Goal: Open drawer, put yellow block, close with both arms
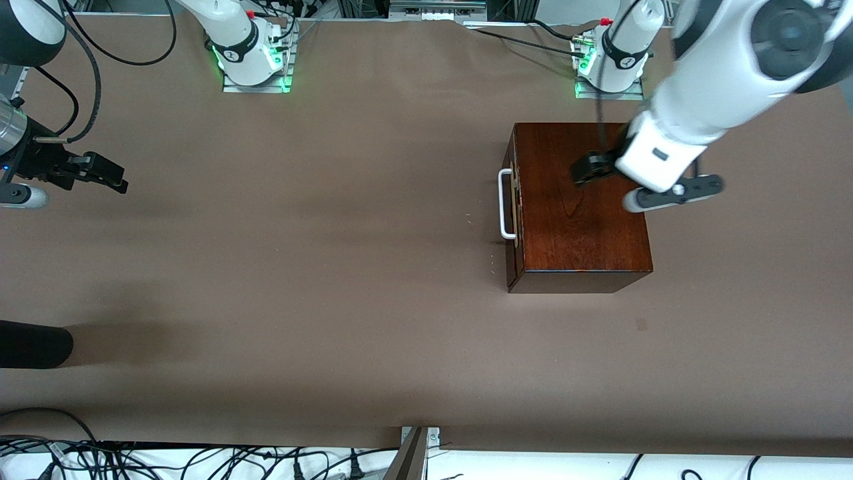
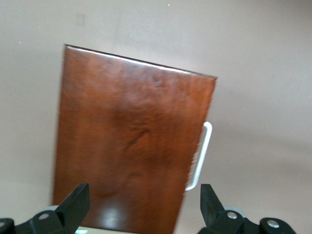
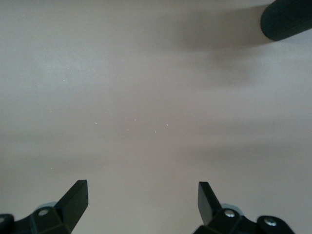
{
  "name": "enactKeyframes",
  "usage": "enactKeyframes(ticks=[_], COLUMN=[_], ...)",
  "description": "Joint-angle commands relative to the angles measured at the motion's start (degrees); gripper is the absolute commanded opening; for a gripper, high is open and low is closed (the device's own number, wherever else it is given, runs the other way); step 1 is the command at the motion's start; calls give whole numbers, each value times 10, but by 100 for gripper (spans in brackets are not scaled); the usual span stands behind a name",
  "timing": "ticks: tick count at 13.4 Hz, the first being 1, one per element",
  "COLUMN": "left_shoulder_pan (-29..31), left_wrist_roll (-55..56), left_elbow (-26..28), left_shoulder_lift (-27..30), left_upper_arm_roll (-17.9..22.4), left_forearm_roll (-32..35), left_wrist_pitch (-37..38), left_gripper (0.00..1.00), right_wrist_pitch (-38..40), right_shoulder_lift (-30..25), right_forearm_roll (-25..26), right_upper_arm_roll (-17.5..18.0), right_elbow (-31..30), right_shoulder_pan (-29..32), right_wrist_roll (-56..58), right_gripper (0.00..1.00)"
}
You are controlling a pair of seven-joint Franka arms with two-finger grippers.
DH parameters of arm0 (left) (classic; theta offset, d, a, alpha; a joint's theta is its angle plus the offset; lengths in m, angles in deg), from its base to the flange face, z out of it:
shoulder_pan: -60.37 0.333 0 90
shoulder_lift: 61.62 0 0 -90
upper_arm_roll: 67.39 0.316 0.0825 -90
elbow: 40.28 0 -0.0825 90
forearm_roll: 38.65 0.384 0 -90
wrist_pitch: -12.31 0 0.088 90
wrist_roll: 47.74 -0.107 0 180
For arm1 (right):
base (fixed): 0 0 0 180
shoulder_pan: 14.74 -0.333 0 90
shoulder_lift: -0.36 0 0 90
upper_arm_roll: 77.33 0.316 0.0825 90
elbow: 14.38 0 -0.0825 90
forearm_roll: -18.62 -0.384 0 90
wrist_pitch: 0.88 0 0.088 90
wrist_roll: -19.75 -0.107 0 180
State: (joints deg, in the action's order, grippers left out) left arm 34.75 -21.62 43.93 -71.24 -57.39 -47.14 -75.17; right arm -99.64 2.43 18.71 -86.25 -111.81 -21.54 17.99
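Note:
The dark mahogany box [image 1: 573, 227] stands toward the left arm's end of the table. Its drawer [image 1: 513, 220] is shut, and the white bar handle [image 1: 506, 203] faces the right arm's end. My left gripper [image 1: 590, 168] hangs over the box top, open and empty. In the left wrist view the box [image 2: 131, 131] and handle [image 2: 201, 156] show past my left gripper [image 2: 144, 197]. My right gripper [image 1: 100, 172] is open and empty over bare table at the right arm's end; the right wrist view shows only tabletop between its fingers [image 3: 141, 195]. The yellow block is out of view.
A black rounded object [image 1: 33, 343] lies at the table's edge at the right arm's end, nearer the front camera than the right gripper; it also shows in the right wrist view [image 3: 287, 19]. Brown tabletop [image 1: 333, 233] spreads between the box and the right gripper. Cables run along the front edge.

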Motion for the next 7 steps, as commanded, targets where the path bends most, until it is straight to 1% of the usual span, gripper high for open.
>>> enactKeyframes(ticks=[1, 3, 4, 5, 7], left_shoulder_pan=[30, 54, 61, 61, 68], left_wrist_roll=[-133, -203, -227, -239, -242], left_elbow=[16, 25, 40, 48, 42], left_shoulder_lift=[28, 46, 63, 75, 79], left_upper_arm_roll=[19, 31, 31, 32, 30], left_forearm_roll=[-6, 14, 42, 59, 69], left_wrist_pitch=[13, 9, 5, 6, 19], left_gripper=[100, 100, 100, 100, 100], right_wrist_pitch=[9, 9, 9, 9, 9], right_shoulder_lift=[0, 0, 0, 0, 0], right_forearm_roll=[-4, -4, -4, -4, -6], right_upper_arm_roll=[1, 1, 1, 1, 1], right_elbow=[6, 6, 6, 6, 6], right_shoulder_pan=[1, 2, 2, 1, 1], right_wrist_roll=[-13, -13, -13, -13, -13], right_gripper=[100, 100, 100, 100, 100])
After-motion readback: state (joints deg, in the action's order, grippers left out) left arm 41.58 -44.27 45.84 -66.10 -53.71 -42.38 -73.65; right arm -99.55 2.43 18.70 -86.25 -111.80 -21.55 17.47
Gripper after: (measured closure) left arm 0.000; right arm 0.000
